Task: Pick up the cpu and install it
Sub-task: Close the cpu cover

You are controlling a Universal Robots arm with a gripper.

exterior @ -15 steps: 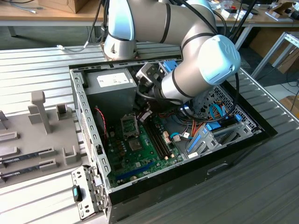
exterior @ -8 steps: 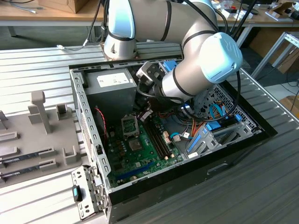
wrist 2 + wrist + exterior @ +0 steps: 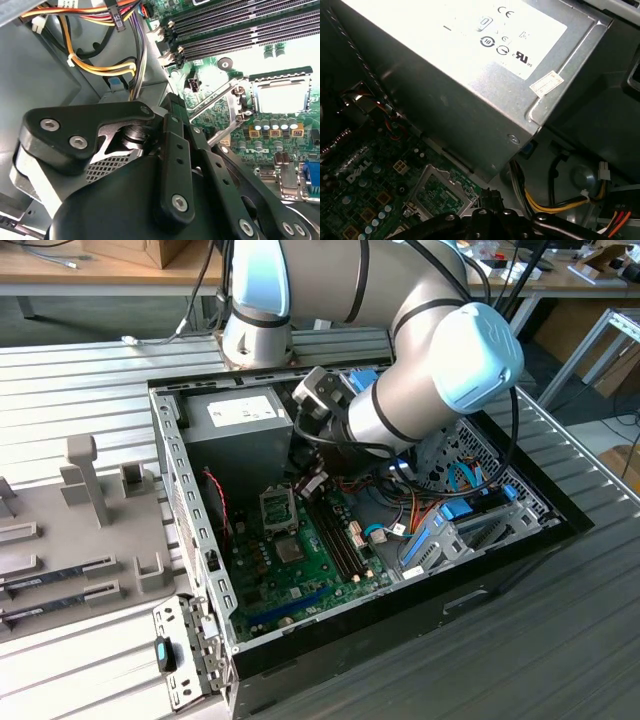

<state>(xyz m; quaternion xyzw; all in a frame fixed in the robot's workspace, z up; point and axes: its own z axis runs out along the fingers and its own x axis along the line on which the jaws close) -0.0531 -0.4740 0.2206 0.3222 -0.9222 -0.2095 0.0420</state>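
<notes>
**Arm down inside the open computer case**

Exterior view: the gripper (image 3: 308,483) hangs just above the motherboard (image 3: 300,560), beside the socket (image 3: 277,508). Second wrist view: black linkages near the open socket (image 3: 280,95). First wrist view: power supply (image 3: 470,75) above. Grip state and the cpu's whereabouts: cannot tell.

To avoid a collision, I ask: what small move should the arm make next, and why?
Probably a small sideways shift toward the socket: the pincer hangs low in the case beside the socket, not above it, near the power supply. Whether it holds the cpu, I cannot tell.
</notes>
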